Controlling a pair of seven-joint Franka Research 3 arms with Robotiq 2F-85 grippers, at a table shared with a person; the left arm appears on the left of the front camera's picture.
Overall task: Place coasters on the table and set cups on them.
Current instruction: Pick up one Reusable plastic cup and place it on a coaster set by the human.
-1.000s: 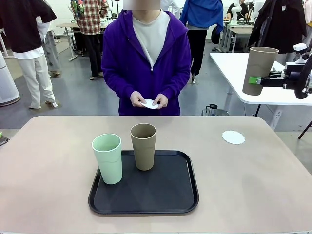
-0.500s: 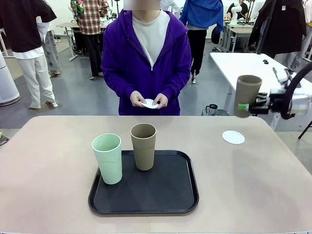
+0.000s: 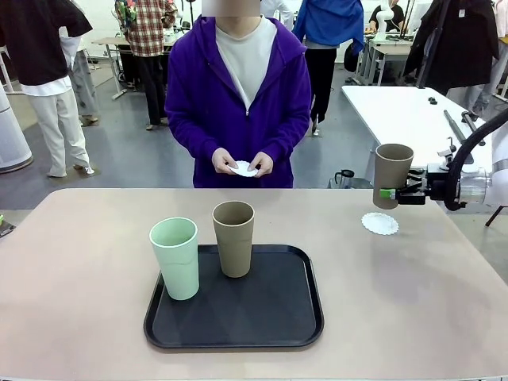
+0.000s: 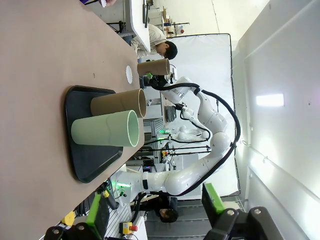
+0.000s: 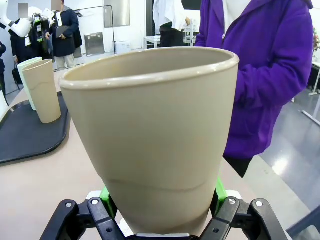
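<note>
Down and inward since a second ago, the right claw [image 3: 389, 193] is clamped low on a tan cup [image 3: 392, 168], upright in the air. On the table [image 3: 429, 302], the black tray [image 3: 278, 317] carries a green cup [image 3: 175, 258] and a second tan cup [image 3: 234, 238]. The left claw [image 4: 157, 215] gapes wide, holding nothing. A lacy coaster [image 3: 380, 224] lies just under the held cup. The person's hands [image 3: 242, 165] hold white discs [image 3: 244, 168].

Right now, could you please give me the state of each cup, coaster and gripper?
Held tan cup: upright, clear of the table.
Right gripper: shut on held tan cup.
Left gripper: open, empty.
Table coaster: flat, nothing on it.
Mint cup: upright on the tray.
Tray tan cup: upright on tray.
Person's coaster: held by the person.
</note>
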